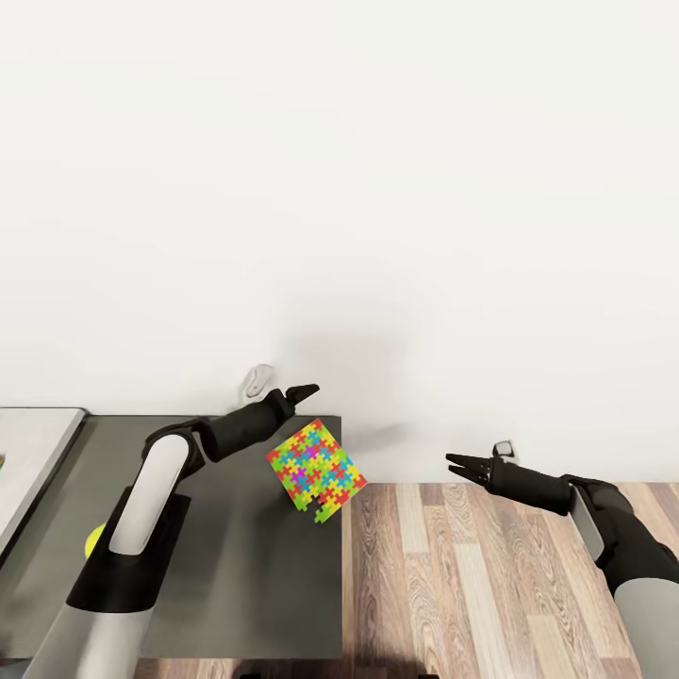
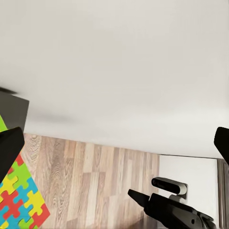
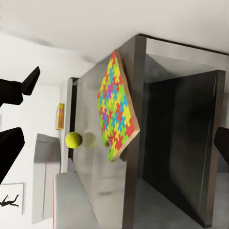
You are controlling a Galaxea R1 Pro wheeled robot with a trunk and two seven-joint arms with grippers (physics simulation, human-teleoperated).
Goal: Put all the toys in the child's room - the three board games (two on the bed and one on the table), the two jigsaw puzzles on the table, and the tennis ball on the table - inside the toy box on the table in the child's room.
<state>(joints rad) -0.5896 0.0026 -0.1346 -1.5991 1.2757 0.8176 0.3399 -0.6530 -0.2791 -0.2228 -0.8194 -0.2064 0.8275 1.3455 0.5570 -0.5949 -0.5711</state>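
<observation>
White wall backed the dark surface (image 1: pixel 236 566), where the jigsaw puzzle (image 1: pixel 316 470) stood tilted at the far corner, overhanging. Both left fingers (image 1: pixel 304 390) and right fingers (image 1: pixel 462 465) were spread, empty; a nudge could tip it floorward.

Dark grey table wing (image 1: pixel 236 566); jigsaw puzzle (image 1: pixel 316 470), tennis ball (image 1: pixel 92 540) on it

left arm (image 1: pixel 156 490): bent, reaching forward, fingers parted | right arm (image 1: pixel 604 528): extended inward, fingers parted
</observation>
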